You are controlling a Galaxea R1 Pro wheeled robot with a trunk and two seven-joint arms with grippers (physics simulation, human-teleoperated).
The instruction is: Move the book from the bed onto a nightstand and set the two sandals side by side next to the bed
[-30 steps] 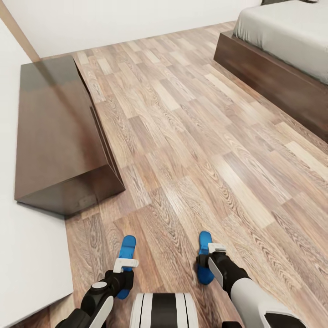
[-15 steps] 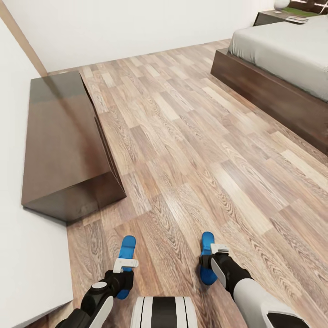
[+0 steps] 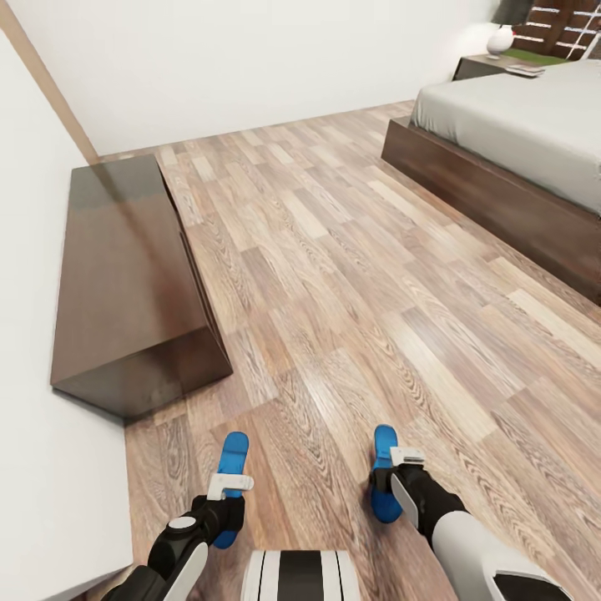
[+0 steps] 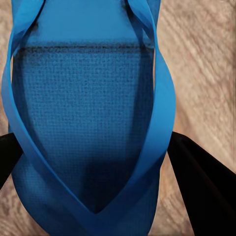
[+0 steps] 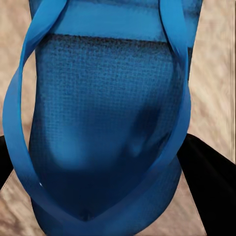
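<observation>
I hold one bright blue sandal in each hand, low over the wood floor in front of my trunk. My left gripper (image 3: 224, 507) is shut on the left sandal (image 3: 233, 457). My right gripper (image 3: 386, 488) is shut on the right sandal (image 3: 384, 444). Up close, the left sandal (image 4: 83, 98) fills the space between dark fingers (image 4: 204, 184), and the right sandal (image 5: 105, 113) sits likewise between fingers (image 5: 209, 177). The bed (image 3: 517, 125) with its dark frame lies at the far right. The nightstand (image 3: 488, 65) stands beyond it, with a small flat item (image 3: 526, 71) on top, too small to identify as the book.
A long low dark bench cabinet (image 3: 125, 267) stands along the white wall (image 3: 50, 467) on the left. Wood-plank floor (image 3: 351, 275) stretches between the bench and the bed. A white lamp (image 3: 501, 37) stands on the nightstand. My trunk (image 3: 300, 576) shows at the lower edge.
The camera has shifted, bringing the nightstand, the lamp and more of the far wall into view. Both grippers keep the same hold on the sandals.
</observation>
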